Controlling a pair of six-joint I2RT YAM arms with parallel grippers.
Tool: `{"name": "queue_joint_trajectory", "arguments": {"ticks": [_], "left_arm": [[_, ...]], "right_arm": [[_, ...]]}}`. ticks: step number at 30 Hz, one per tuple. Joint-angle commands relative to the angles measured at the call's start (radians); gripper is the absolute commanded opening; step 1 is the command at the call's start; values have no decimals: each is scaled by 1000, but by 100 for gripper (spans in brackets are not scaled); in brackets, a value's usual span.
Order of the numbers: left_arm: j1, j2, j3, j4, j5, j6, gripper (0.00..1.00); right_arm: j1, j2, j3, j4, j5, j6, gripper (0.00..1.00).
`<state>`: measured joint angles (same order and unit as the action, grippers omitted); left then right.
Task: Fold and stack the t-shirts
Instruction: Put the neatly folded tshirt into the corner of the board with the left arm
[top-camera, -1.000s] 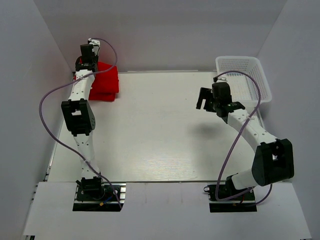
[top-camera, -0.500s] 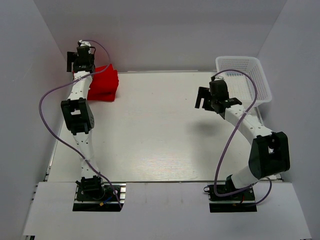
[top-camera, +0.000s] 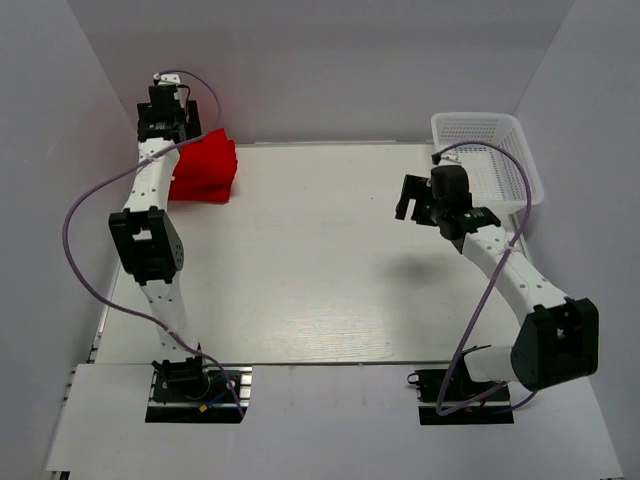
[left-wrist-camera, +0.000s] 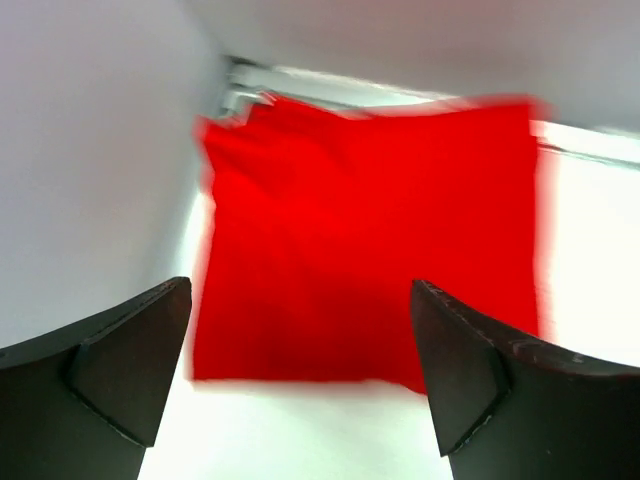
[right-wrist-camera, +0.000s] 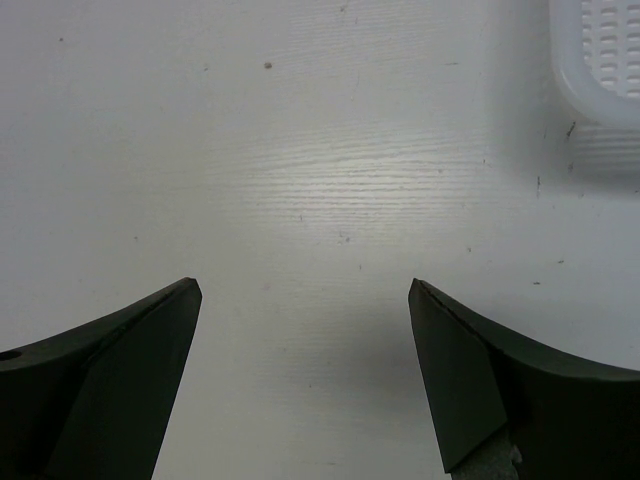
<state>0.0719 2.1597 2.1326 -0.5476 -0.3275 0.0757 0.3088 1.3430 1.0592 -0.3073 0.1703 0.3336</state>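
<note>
The red t-shirts (top-camera: 205, 168) lie folded in a stack at the table's far left corner. In the left wrist view the top shirt (left-wrist-camera: 370, 220) shows as a flat red square, blurred by motion. My left gripper (top-camera: 165, 112) hangs above the stack's far left side. It is open (left-wrist-camera: 300, 288), its fingers wide apart and clear of the cloth. My right gripper (top-camera: 412, 196) hovers over the bare table right of centre. It is open (right-wrist-camera: 303, 285) with nothing between its fingers.
A white mesh basket (top-camera: 488, 152) stands at the far right corner; its rim shows at the top right of the right wrist view as the basket (right-wrist-camera: 600, 70). White walls close in the table (top-camera: 320, 260) on the left, back and right.
My left gripper has opened, let go of the red stack and lifted back toward the far left wall. The right arm has shifted slightly, still open.
</note>
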Motion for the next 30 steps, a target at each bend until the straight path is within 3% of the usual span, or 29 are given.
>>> {"name": "queue_joint_trajectory", "arguments": {"ticks": [1, 5, 14, 20, 30], "left_arm": [[-64, -217, -179, -85, 197, -177, 100], [-203, -362, -397, -81, 89, -333, 100], [-487, -788, -1006, -96, -11, -569, 100], [-586, -920, -1119, -244, -62, -683, 100], [-623, -1097, -1139, -273, -127, -712, 100]], "right_arm": [[-2, -60, -42, 4, -47, -5, 90], [0, -125, -125, 7, -61, 2, 90], [0, -367, -333, 10, -94, 4, 90], [-4, -478, -450, -3, -147, 38, 90], [-4, -544, -499, 11, -160, 42, 90]]}}
